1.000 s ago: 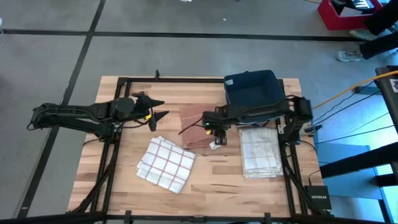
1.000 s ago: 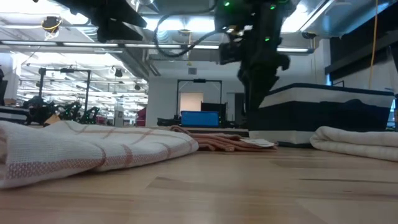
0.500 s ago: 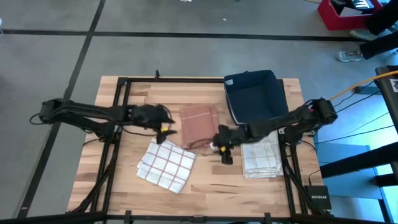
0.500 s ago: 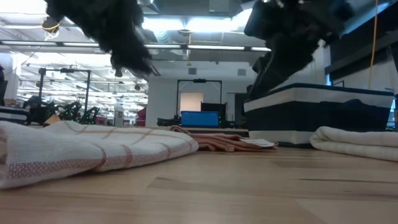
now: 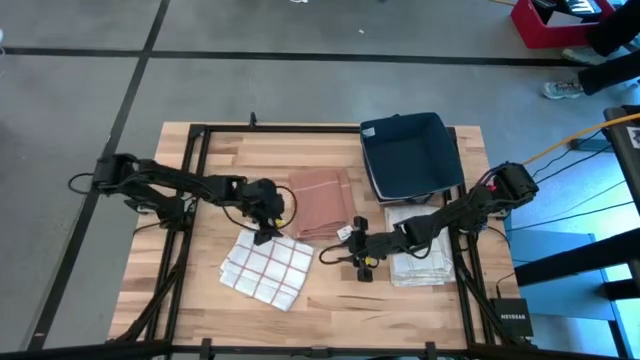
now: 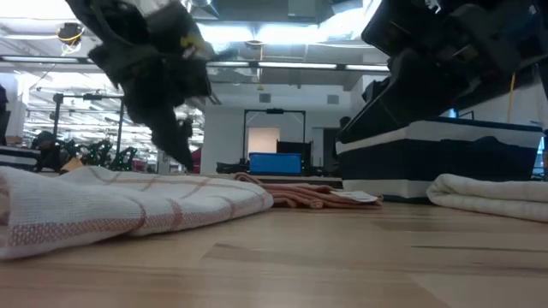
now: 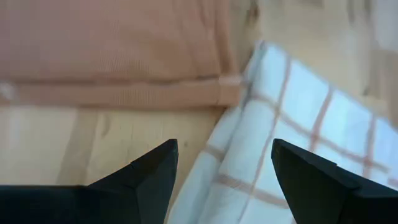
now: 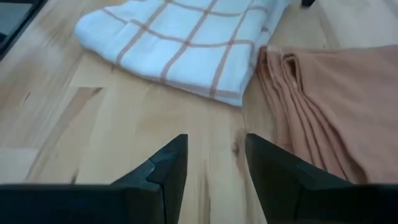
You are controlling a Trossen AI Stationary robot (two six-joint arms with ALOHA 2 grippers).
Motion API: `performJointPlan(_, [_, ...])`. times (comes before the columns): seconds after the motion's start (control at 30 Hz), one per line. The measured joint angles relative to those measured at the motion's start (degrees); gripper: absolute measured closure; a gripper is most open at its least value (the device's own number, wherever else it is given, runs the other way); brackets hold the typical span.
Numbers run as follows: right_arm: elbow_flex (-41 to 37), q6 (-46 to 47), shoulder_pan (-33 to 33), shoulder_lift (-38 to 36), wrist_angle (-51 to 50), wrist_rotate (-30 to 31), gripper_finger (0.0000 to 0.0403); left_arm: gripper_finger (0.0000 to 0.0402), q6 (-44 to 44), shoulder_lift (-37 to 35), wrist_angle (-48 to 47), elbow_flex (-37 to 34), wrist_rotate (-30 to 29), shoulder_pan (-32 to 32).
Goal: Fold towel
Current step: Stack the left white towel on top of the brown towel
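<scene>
Seen from above, the left gripper [image 5: 268, 232] hangs over the far edge of a white, red-checked towel [image 5: 265, 270] that lies folded on the wooden table [image 5: 330, 290], its jaws spread. Just beside that towel lies a rust-brown towel [image 5: 318, 202], also folded. The right gripper [image 5: 345, 255] reaches low over bare wood below the brown towel's corner, jaws parted with nothing between them. Behind it a cream towel [image 5: 418, 245] sits folded in front of a dark blue bin [image 5: 408, 152].

From table height, the checked towel [image 6: 120, 201] fills the foreground at left, the brown towel [image 6: 304, 195] lies flat behind it, and the cream towel [image 6: 492, 195] rests at right before the bin [image 6: 445, 158]. The left gripper [image 6: 175, 141] points down just above the checked cloth.

The left wrist camera shows two dark fingers [image 7: 146, 177] set wide apart over the edge where the checked towel [image 7: 298, 143] meets the brown one [image 7: 112, 53].

The right wrist camera shows its fingers [image 8: 165, 171] apart over bare wood, the checked towel [image 8: 186, 40] and the brown towel [image 8: 323, 99] ahead.
</scene>
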Motion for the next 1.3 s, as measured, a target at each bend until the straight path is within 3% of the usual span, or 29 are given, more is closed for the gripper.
performJointPlan(0.23, [0.0, 0.1, 0.1, 0.0, 0.2, -0.7, 0.0238, 0.0152, 0.8, 8.9, 1.1, 0.0, 12.0, 2.0])
performJointPlan(0.67, [0.0, -0.2, 0.1, 0.0, -0.3, 0.9, 0.0238, 0.016, 2.0, 18.0, 4.5, 0.4, 24.1, 1.8])
performJointPlan(0.93, [0.0, -0.2, 0.1, 0.0, -0.1, 0.9, 0.0238, 0.0218, 3.7, 18.1, 3.7, 0.2, 22.7, -3.5])
performJointPlan(1.3, [0.0, -0.2, 0.1, 0.0, 1.8, 0.8, 0.0238, 0.0267, 10.1, 18.0, 4.5, 0.2, 17.2, -9.1])
